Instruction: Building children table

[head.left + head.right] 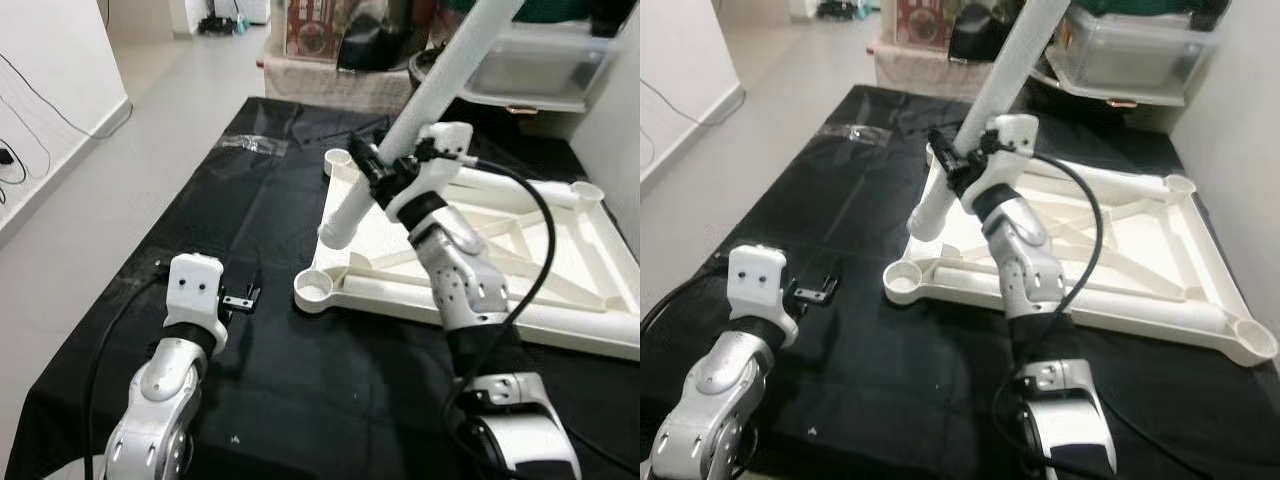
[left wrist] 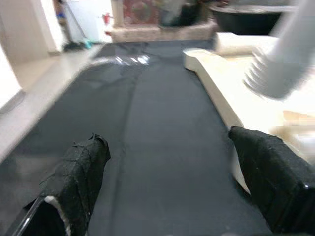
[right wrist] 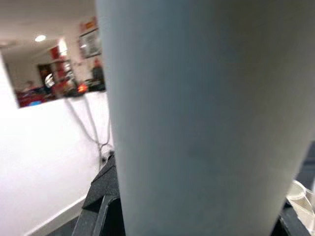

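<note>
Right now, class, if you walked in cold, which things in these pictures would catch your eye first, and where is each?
The long white plastic tube table leg, slanting up from the right gripper clamped on it. Under it lies the upside-down cream plastic tabletop with round corner sockets, on the black cloth over the work table. The left gripper hovers open nearby.

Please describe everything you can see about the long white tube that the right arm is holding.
The white tube is a long, smooth round leg, plastic by its look, plain white. It is tilted: its lower end hangs over the upturned white table top, between two round corner sockets, and its upper end rises toward the clear storage box, leaving the picture. The right gripper is shut on it near its lower part. In the right wrist view it stands close before the camera. Whether its lower end touches the table top cannot be told.
</note>
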Controlling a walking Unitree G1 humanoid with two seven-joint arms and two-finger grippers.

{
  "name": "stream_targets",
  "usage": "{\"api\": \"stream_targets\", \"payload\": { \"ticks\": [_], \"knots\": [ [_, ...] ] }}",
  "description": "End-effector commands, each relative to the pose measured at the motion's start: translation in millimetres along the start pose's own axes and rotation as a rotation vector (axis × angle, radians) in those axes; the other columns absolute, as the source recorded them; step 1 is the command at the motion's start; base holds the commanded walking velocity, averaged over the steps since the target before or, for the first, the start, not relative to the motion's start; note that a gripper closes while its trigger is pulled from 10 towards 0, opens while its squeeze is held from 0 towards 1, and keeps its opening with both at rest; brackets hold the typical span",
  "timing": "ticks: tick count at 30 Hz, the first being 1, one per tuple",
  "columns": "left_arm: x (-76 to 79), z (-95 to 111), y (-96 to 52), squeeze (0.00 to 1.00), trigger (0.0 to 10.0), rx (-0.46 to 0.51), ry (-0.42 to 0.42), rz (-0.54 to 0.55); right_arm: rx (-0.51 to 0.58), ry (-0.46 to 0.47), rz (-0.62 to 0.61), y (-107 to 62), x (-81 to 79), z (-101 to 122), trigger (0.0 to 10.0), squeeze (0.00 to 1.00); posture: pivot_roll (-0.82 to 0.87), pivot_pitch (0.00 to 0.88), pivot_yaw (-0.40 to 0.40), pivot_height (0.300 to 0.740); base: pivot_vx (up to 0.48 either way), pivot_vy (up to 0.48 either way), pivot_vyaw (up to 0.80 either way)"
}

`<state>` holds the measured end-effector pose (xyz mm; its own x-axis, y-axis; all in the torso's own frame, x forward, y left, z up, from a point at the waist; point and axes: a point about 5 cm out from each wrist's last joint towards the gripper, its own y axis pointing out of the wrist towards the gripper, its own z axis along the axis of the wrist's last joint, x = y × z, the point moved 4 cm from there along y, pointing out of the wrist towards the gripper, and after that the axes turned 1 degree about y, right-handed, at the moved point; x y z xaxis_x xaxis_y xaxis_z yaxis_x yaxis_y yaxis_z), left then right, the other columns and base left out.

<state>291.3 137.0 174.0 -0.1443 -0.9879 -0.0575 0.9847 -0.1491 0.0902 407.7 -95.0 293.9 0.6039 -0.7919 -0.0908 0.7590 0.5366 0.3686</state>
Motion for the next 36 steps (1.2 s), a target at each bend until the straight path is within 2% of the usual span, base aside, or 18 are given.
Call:
{"api": "stream_targets", "payload": {
  "ticks": [1,3,6,12,18,25,36],
  "knots": [
    [14.8,-2.7,-5.6,0.0,10.0,-0.021,-0.042,-0.083,-0.025,0.033,0.054,0.6,3.4,-1.9,10.0,0.0,0.08,0.139,-0.09,0.74,0.0,0.0,0.0],
    [26.5,-3.8,-12.4,0.0,10.0,-0.032,-0.055,-0.149,-0.053,0.038,0.105,3.7,3.3,-3.1,10.0,0.0,0.09,0.158,-0.095,0.74,0.0,0.0,0.0],
    [35.6,-3.7,-18.6,0.0,10.0,-0.04,-0.075,-0.193,-0.089,0.039,0.168,7.3,-0.4,-5.1,10.0,0.0,0.09,0.168,-0.097,0.74,0.0,0.0,0.0],
    [46.3,-4.7,-29.9,0.0,10.0,-0.062,-0.103,-0.213,-0.139,0.083,0.336,15.4,-16.4,-5.1,10.0,0.0,0.09,0.221,-0.106,0.74,0.0,0.0,0.0],
    [55.0,-3.5,-37.5,0.0,10.0,-0.072,-0.125,-0.233,-0.111,0.12,0.347,27.6,-17.8,-0.4,10.0,0.0,0.09,0.248,-0.112,0.74,0.0,0.0,0.0],
    [54.5,-1.3,-41.8,0.0,10.0,-0.08,-0.13,-0.226,-0.122,0.136,0.355,29.4,-18.5,-4.7,10.0,0.0,0.1,0.267,-0.114,0.74,0.0,0.0,0.0],
    [54.0,-1.3,-44.8,0.0,10.0,-0.095,-0.131,-0.217,-0.204,0.179,0.504,17.8,-24.6,-16.6,10.0,0.0,0.1,0.273,-0.107,0.74,0.0,0.0,0.0]
  ]
}}
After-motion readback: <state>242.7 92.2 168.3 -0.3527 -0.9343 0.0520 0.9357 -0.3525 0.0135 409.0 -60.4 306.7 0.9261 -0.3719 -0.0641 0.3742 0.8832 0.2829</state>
